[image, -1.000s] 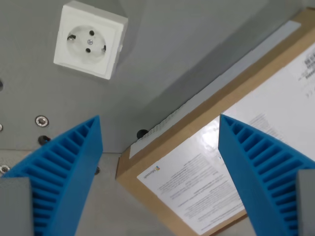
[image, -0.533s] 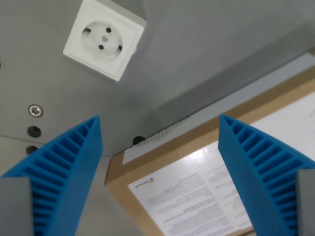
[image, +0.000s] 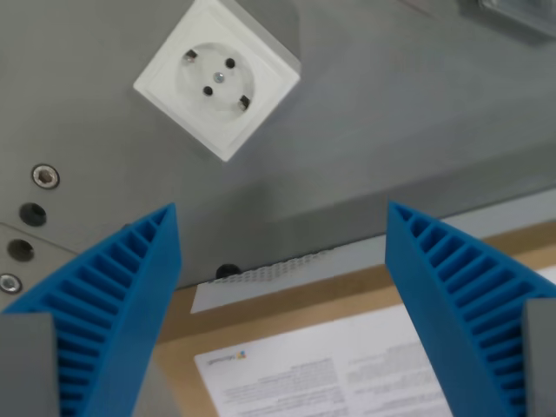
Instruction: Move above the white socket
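Note:
The white socket (image: 218,78) is a square block with a round two-pin face, lying on the grey surface (image: 391,113) in the upper left of the wrist view, turned about 45 degrees. My gripper (image: 282,261) is open, its two blue ribbed fingers (image: 122,295) standing wide apart at the lower left and lower right with nothing between them. The socket lies above and slightly left of the gap between the fingers in the picture.
A brown cardboard box (image: 287,304) with a white printed label (image: 347,373) fills the bottom of the view under the fingers. Several screws and holes (image: 33,213) dot the grey surface at the left edge. A pale object (image: 512,13) shows at the top right corner.
The camera has moved: the socket has shifted rightward and turned in the picture, and the cardboard box has slid down toward the bottom. The fingers stay equally wide apart.

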`<action>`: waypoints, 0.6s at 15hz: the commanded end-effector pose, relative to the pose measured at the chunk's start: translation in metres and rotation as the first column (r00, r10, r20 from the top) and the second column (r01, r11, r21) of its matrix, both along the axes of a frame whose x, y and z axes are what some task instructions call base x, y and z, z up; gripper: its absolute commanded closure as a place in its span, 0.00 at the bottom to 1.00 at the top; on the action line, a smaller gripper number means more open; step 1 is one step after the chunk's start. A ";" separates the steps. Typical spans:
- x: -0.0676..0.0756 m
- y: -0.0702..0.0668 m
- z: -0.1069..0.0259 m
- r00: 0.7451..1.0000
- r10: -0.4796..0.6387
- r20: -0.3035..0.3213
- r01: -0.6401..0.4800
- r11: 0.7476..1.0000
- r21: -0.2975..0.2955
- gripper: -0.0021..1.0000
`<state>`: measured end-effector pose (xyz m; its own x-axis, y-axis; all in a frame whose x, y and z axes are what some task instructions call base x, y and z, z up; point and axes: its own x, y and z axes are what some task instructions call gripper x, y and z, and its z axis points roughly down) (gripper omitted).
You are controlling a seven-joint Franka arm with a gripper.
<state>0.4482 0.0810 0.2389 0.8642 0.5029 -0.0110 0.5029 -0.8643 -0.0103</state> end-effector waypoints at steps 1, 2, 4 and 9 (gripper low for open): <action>-0.003 0.004 -0.009 0.921 0.372 0.115 -0.376 0.926 0.013 0.00; -0.002 0.006 -0.012 0.908 0.403 0.118 -0.407 0.913 0.012 0.00; 0.000 0.009 -0.018 0.879 0.463 0.118 -0.467 0.884 0.008 0.00; 0.004 0.018 -0.033 0.799 0.589 0.118 -0.593 0.805 0.000 0.00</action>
